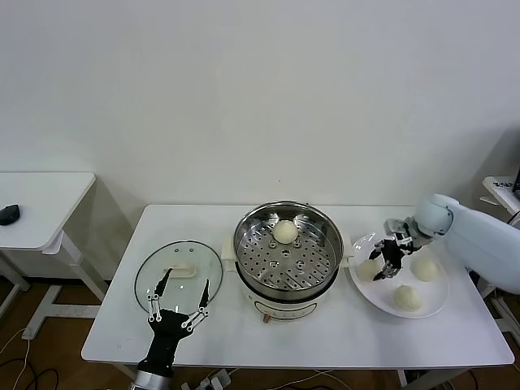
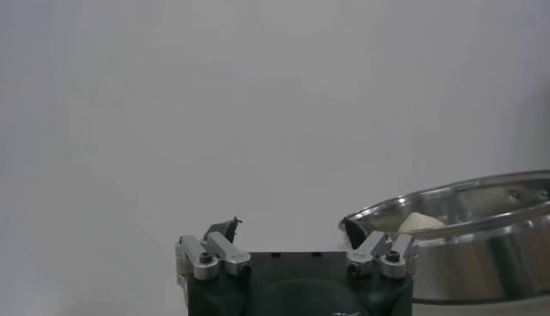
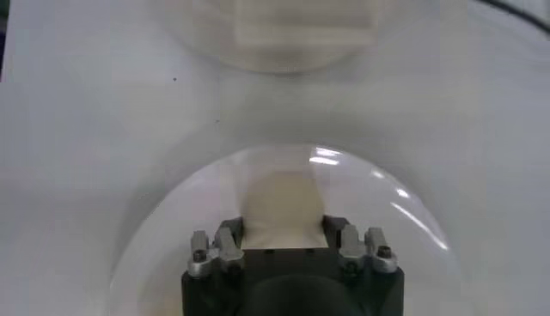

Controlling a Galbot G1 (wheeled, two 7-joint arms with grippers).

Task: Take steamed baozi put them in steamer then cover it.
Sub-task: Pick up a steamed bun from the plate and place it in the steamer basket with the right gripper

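The steamer [image 1: 288, 252] stands mid-table with one baozi [image 1: 284, 231] on its perforated tray. Three more baozi lie on a white plate [image 1: 435, 305] to its right. My right gripper [image 1: 383, 262] is down on the plate, its fingers pressed against both sides of the baozi [image 3: 282, 202] nearest the steamer. The cover [image 1: 179, 268] lies flat on the table left of the steamer. By the cover's near edge my left gripper [image 1: 184, 286] stands open and empty. The left wrist view shows the steamer's rim [image 2: 481, 232] and the baozi [image 2: 421, 221] inside.
A second white table [image 1: 41, 207] with a black mouse [image 1: 8, 214] stands to the left, apart from mine. The steamer's cream base [image 3: 284, 34] lies just left of the plate's rim [image 3: 378, 176]. Cables lie on the floor under the front edge.
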